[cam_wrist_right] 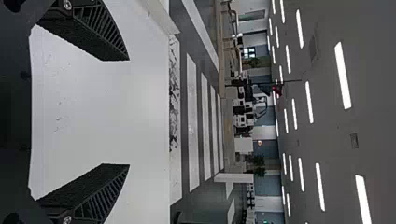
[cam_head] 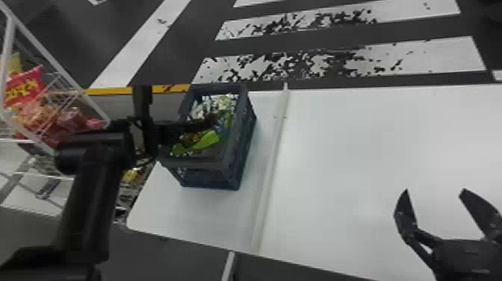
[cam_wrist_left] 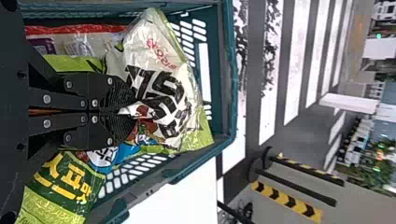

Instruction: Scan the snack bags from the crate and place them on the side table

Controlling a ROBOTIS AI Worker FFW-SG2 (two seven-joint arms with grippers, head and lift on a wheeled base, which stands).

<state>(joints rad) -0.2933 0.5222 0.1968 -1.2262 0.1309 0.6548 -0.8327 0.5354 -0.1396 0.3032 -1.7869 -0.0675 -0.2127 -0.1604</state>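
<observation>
Several snack bags lie heaped inside the dark crate [cam_head: 203, 162], which stands upright on the white table [cam_head: 373, 157], just to the left of the raised strip [cam_head: 274, 149]. The left arm [cam_head: 91, 194] reaches over the crate's left side, and the left gripper [cam_head: 204, 123] is down among the bags. In the left wrist view its two fingers are pressed together — they have hold of a large white bag [cam_wrist_left: 148, 126] at the tips. That bag is in the crate, and has black lettering and lime edges. A green bag [cam_wrist_left: 72, 182] with yellow lettering lies near the gripper, and a clear bag with a red edge [cam_wrist_left: 77, 35] is in there too.

The right gripper [cam_head: 435, 191] is above the table's near right part, holding nothing — its fingers are spread wide, with bare air between them.

To the left of the table stands a white wire cart [cam_head: 16, 28] with more packs in it: a red bag with yellow lettering [cam_head: 25, 90] leans upright, and orange and red packs [cam_head: 45, 119] are piled below it. Beyond the table the dark floor [cam_head: 172, 48] has broad white stripes, some with dark blotches
</observation>
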